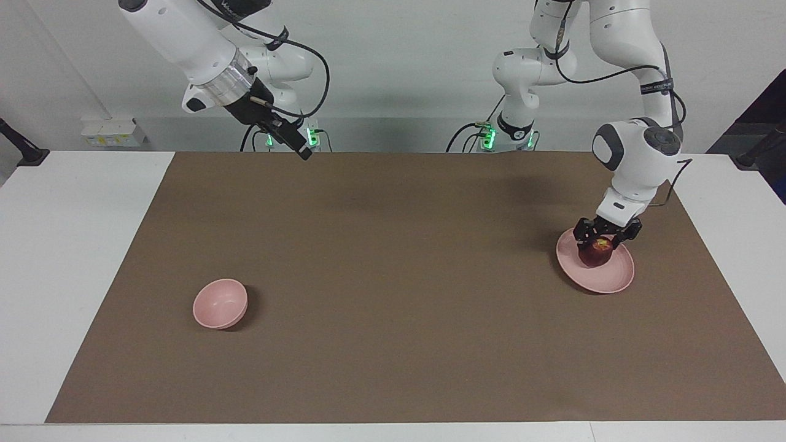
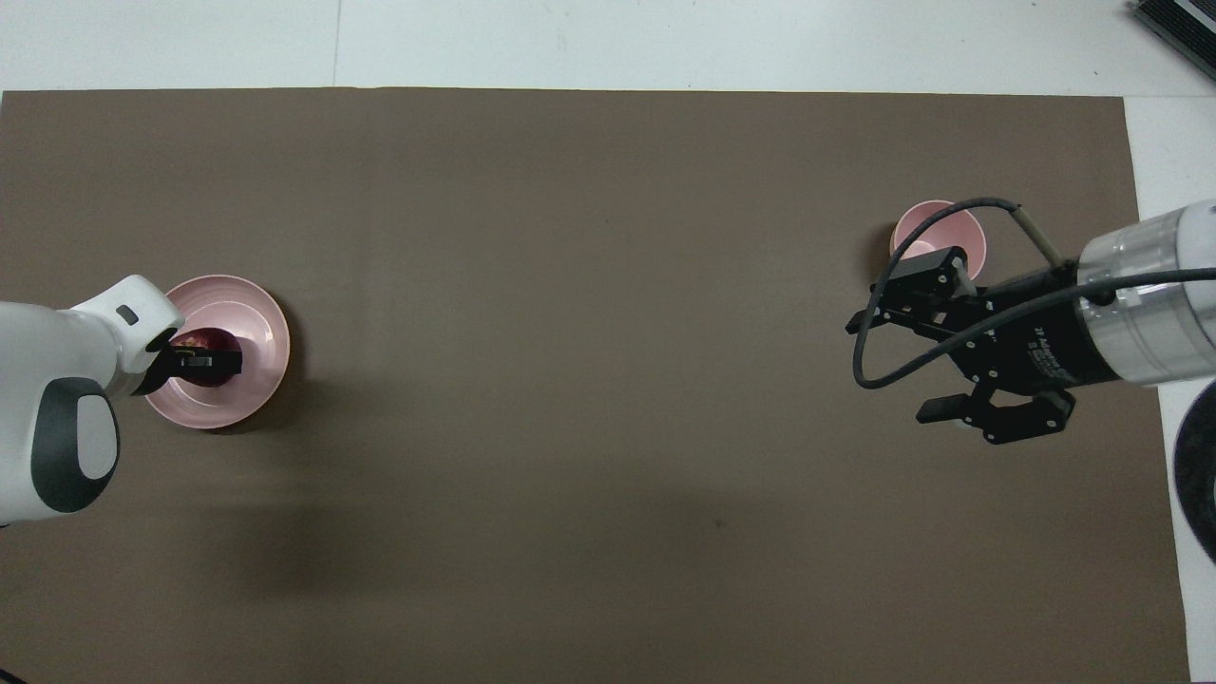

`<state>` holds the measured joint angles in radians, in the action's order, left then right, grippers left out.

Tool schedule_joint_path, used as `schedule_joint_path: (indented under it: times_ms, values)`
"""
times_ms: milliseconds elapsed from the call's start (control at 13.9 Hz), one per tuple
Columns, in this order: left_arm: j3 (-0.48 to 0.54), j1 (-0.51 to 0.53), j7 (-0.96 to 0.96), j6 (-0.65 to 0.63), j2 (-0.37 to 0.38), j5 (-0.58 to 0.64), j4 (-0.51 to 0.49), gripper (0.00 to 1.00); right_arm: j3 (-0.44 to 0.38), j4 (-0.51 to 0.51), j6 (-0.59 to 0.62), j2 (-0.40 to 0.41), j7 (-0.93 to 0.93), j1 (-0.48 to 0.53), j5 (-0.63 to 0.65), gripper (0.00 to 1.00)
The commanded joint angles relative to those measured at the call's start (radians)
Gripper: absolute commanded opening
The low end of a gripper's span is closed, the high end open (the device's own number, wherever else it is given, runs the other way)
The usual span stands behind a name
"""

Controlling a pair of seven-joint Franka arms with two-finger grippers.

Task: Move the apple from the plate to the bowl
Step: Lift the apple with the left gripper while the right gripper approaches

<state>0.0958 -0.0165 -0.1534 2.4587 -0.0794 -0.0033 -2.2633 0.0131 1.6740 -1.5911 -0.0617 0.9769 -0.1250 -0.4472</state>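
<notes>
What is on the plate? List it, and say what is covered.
The plate carries the apple, with the left gripper down around it. The gripper covers the apple's top and the plate's rim nearest the robots.

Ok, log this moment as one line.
left claw: around dark red apple on flat pink plate | right claw: raised, moving | deep pink bowl: empty

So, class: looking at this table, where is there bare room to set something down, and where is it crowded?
The brown mat lies bare all the way between the plate and the bowl. It is crowded only at the plate, where the left pincer stands around the apple. The right pincer moves high up near the robots' edge of the mat.
</notes>
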Motion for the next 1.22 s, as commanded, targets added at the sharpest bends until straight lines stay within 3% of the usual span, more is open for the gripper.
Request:
schedule_joint_path:
  times_ms: [0, 72, 287, 502, 717, 933, 1148]
  values:
    - [-0.001, 0.006, -0.018, -0.011, 0.010, 0.005, -0.003, 0.11, -0.001, 0.012, -0.052, 0.013, 0.106, -0.022, -0.088, 1.00]
    - [-0.001, 0.006, -0.015, -0.009, 0.007, 0.005, 0.008, 0.00, -0.001, 0.012, -0.070, 0.016, 0.133, -0.036, -0.106, 1.00]
    - [-0.002, 0.006, -0.009, -0.007, 0.009, 0.003, 0.040, 0.00, 0.001, 0.012, -0.079, 0.036, 0.155, -0.042, -0.177, 1.00]
    - [-0.005, 0.001, -0.006, -0.036, 0.065, 0.003, 0.051, 0.00, 0.001, 0.012, -0.081, 0.059, 0.184, -0.044, -0.238, 1.00]
    - [-0.019, -0.013, -0.014, -0.179, 0.118, -0.012, 0.089, 0.00, 0.002, 0.012, -0.148, 0.072, 0.238, -0.076, -0.283, 1.00]
    - [-0.060, -0.034, -0.017, -0.297, 0.141, -0.145, 0.139, 0.00, 0.002, 0.012, -0.228, 0.098, 0.325, -0.116, -0.327, 1.00]
    - [-0.125, -0.037, -0.017, -0.330, 0.159, -0.286, 0.142, 0.00, 0.002, 0.029, -0.309, 0.123, 0.385, -0.146, -0.321, 1.00]
